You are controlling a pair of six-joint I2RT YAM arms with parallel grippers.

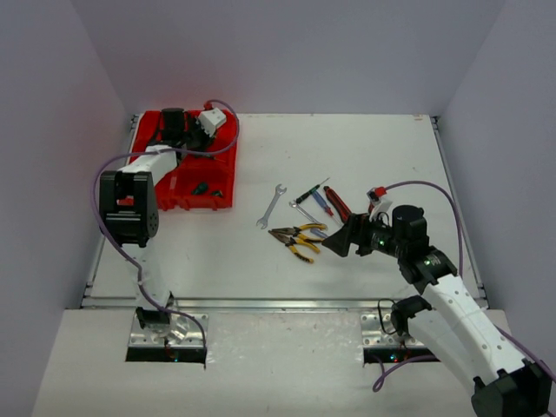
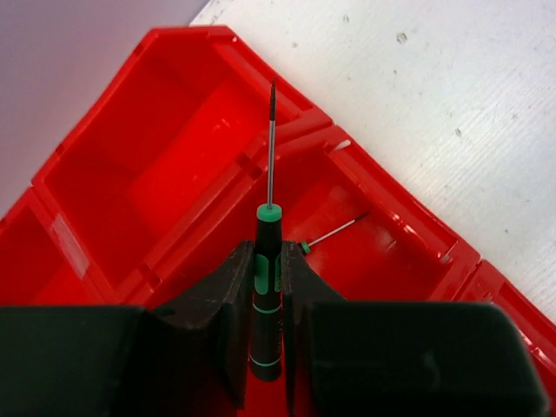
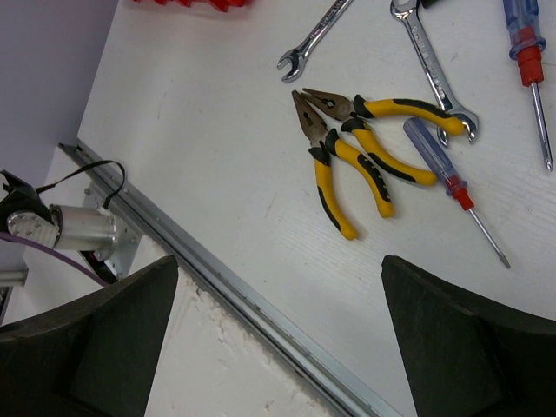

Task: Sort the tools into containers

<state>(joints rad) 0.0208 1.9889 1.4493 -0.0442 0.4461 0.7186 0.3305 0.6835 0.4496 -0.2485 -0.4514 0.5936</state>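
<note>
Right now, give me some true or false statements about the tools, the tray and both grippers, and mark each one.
1. The left gripper holds a green screwdriver over the tray. True.
2. The right gripper is shut on the pliers. False: its jaws are open and empty, and the pliers lie on the table.
3. A slim green-collared tool lies in the tray. True.
4. Every wrench is in the tray. False: two wrenches lie on the table.
5. A blue-red screwdriver lies beside the pliers. True.
</note>
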